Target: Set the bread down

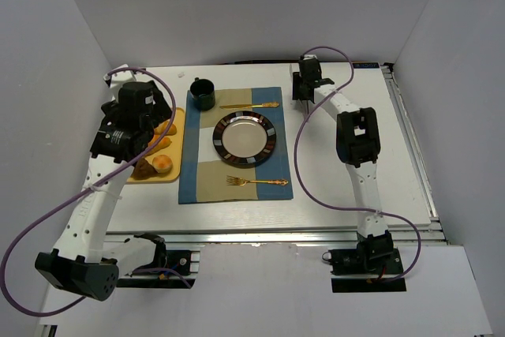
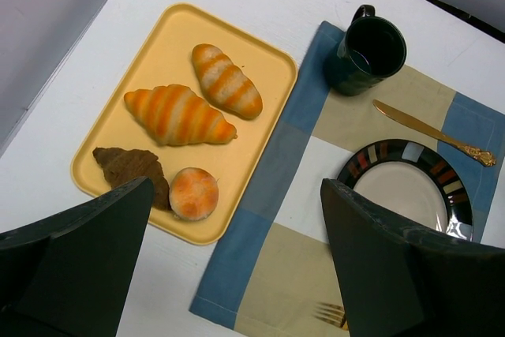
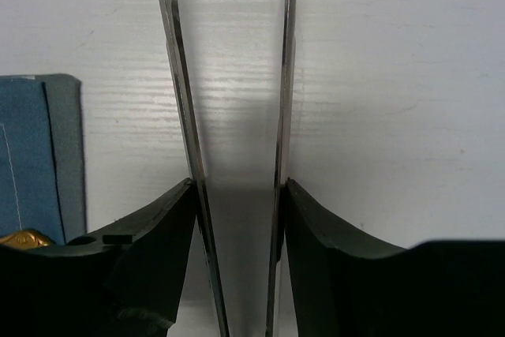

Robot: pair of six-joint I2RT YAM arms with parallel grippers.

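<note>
The round pale-golden bun (image 2: 194,193) and the dark brown lumpy chunk (image 2: 130,167) lie side by side at the near end of a yellow tray (image 2: 158,29). They also show in the top view, the bun (image 1: 162,165) and the chunk (image 1: 144,170). My left gripper (image 2: 237,219) is open and empty, held above the tray. My right gripper (image 3: 237,195) is closing on metal tongs (image 3: 180,100), whose two blades run forward over bare table. It sits at the far side of the table (image 1: 306,83).
Two striped croissants (image 2: 180,114) (image 2: 227,80) lie on the tray. A blue and tan placemat (image 1: 237,171) holds a dark-rimmed plate (image 1: 245,118), a dark mug (image 1: 203,92), a gold knife (image 1: 249,105) and a gold fork (image 1: 256,181). White walls enclose the table.
</note>
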